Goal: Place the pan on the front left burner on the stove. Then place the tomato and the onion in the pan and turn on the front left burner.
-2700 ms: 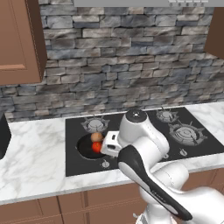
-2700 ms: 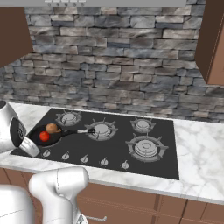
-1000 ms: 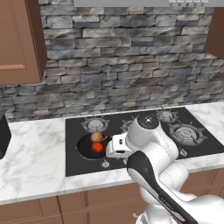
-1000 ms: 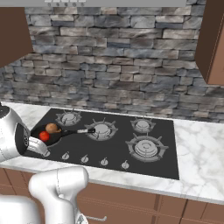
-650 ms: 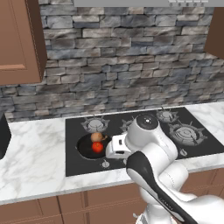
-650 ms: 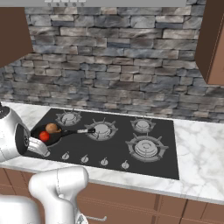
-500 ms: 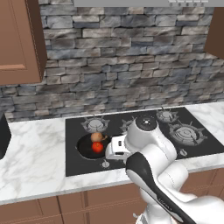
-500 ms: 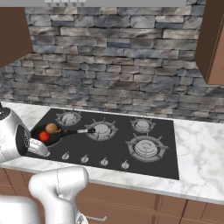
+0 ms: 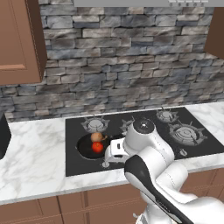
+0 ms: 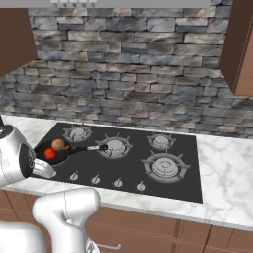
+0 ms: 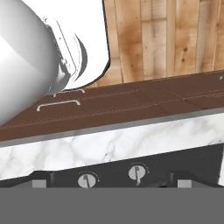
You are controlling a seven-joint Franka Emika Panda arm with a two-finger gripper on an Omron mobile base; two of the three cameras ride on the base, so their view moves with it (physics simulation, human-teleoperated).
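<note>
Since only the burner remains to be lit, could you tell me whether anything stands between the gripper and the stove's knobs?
Nothing visible does. In the hand view the gripper looks straight at two silver knobs on the stove, with only bare black glass between.

Two rear base views, shared stove [image 9: 144, 131]

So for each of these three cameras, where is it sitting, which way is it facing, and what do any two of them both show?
Left base view: behind the arm's left, looking down at the black glass stove; white arm rises lower right.
Right base view: behind the arm's right, same stove; arm lower left.
Hand view: on the hand, facing back over the small silver knobs and marble counter edge toward brown cabinet fronts.
Both base views share the round black pan holding the glossy red tomato and tan-brown onion.
</note>
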